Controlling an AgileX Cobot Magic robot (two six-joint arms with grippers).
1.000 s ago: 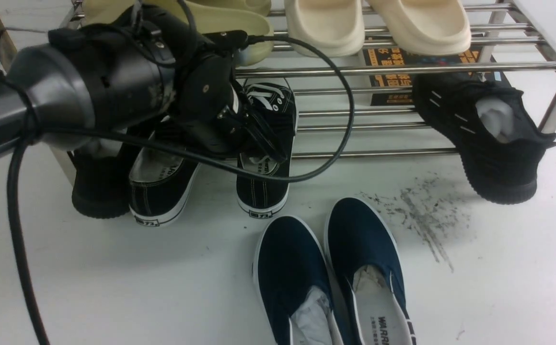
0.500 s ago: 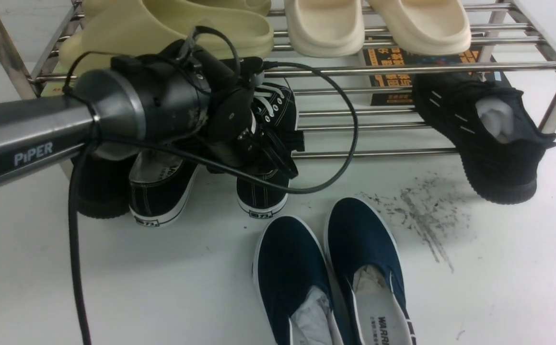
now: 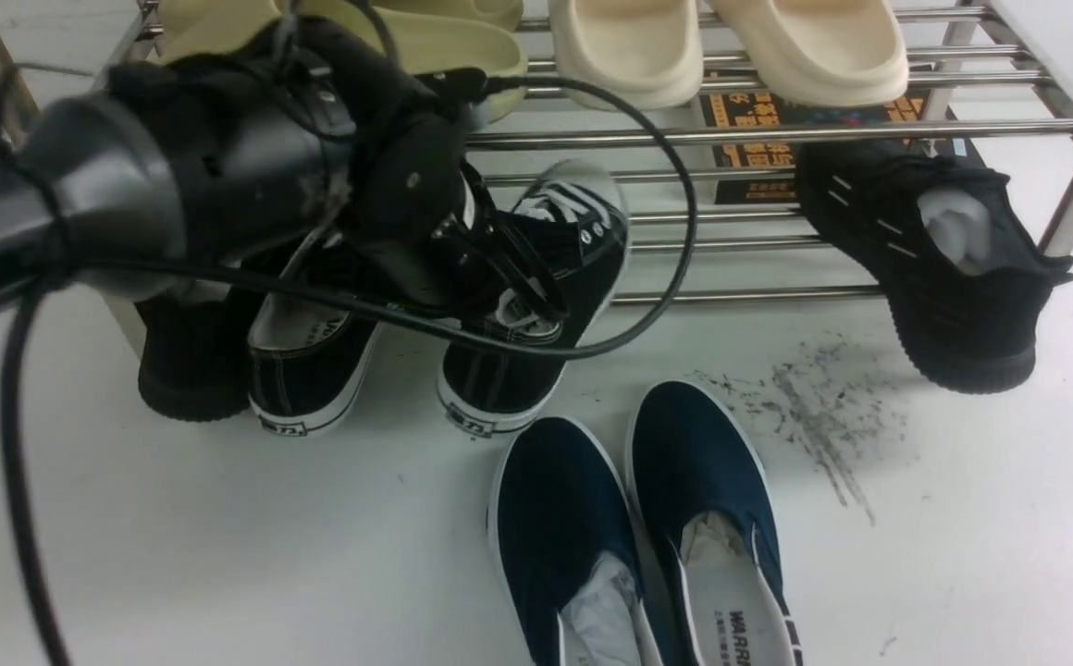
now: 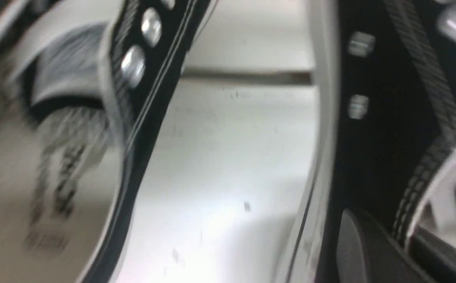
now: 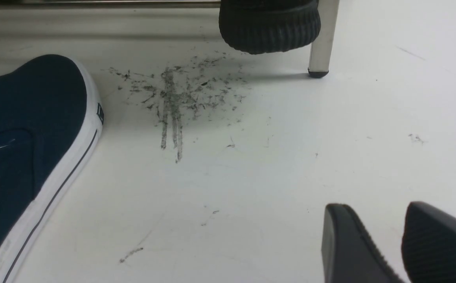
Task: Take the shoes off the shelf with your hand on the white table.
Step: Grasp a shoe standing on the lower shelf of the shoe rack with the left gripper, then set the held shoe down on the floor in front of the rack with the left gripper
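One black laced shoe (image 3: 592, 250) is clenched at its collar by the left pincer (image 3: 523, 301), heel toward the near desk (image 3: 222, 536), toe slanting far-right over the shelf (image 3: 758, 134); its mate (image 3: 310, 370) sits just left.

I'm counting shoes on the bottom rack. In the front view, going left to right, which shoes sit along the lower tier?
plain black sneaker → laced canvas sneaker → second laced canvas sneaker, clamped in the left gripper → black knit sneaker
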